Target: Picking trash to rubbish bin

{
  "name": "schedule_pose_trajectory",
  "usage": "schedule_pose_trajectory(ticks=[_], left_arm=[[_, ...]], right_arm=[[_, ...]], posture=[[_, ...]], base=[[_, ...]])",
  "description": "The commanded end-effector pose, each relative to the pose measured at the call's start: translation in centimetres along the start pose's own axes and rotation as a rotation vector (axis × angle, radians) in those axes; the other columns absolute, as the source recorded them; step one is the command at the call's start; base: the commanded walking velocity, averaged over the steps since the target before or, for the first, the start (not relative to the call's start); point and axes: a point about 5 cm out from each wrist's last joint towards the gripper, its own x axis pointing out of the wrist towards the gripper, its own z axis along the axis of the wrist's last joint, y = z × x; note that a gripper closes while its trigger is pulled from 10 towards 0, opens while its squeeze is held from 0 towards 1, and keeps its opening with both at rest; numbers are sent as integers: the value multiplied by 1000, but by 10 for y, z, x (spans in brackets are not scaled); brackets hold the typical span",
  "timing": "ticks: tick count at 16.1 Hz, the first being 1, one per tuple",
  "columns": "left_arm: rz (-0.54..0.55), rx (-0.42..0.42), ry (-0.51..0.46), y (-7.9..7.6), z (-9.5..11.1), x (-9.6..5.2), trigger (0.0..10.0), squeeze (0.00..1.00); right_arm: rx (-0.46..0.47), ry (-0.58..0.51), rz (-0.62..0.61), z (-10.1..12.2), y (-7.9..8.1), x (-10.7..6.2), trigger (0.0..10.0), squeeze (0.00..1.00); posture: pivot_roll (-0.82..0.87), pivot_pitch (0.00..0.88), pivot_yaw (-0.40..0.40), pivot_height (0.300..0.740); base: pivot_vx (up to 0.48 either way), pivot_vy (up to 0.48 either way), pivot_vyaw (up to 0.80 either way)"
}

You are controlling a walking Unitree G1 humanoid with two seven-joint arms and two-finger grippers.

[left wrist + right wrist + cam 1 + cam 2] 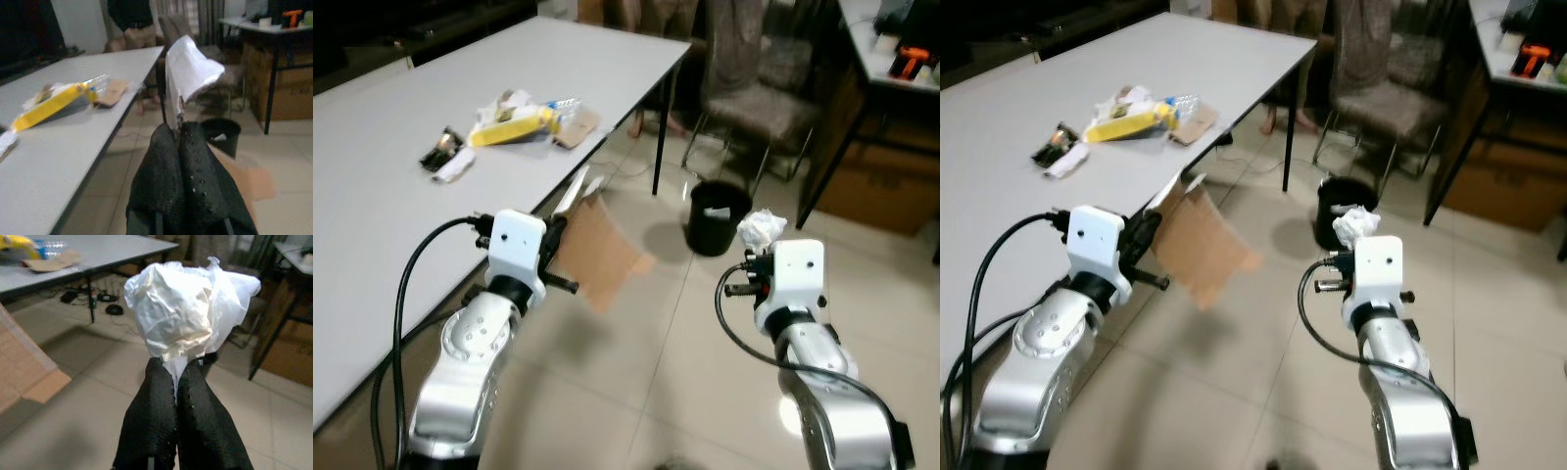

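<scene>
Jaws of the left gripper (pixel 182 128) clamped together on a folded white paper (pixel 188 68) backed by a brown cardboard sheet (pixel 599 255), held off the edge of the grey worktop (pixel 391 127). Right gripper (pixel 182 366) pinched shut on a crumpled white wad (pixel 188 313).

Black bin (pixel 717 215) stands on the floor ahead, between the two arms, nearer the right. Risk: cardboard hangs loose and wide, may catch the rim or slip. More rubbish (pixel 514 122) lies on the worktop.
</scene>
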Motion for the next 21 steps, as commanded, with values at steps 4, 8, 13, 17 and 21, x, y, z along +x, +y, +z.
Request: schedule_pose_trajectory(ticks=[4,8,13,17,21], left_arm=[[-38,17,-2,-3,0,-1,10000,0],[-54,23,-1,-3,-1,0,10000,0],[-61,27,2,-3,-2,1,10000,0],[-67,30,7,-4,-3,1,10000,0],[-68,34,8,-3,-4,2,10000,0]], right_arm=[[-12,-8,-5,-1,-1,-4,10000,0],[-24,-12,-3,-2,0,-3,10000,0],[-30,-11,-2,-4,1,-2,10000,0],[-21,4,-4,-8,2,-2,10000,0],[-26,-1,-8,-8,1,-1,10000,0]], posture=[[-82,0,-16,740],[-85,0,-13,740],[-85,0,-10,740],[-86,0,-6,740],[-88,0,-3,740]], base=[[296,0,-745],[326,0,-105],[338,0,0],[344,0,-200],[344,0,-742]])
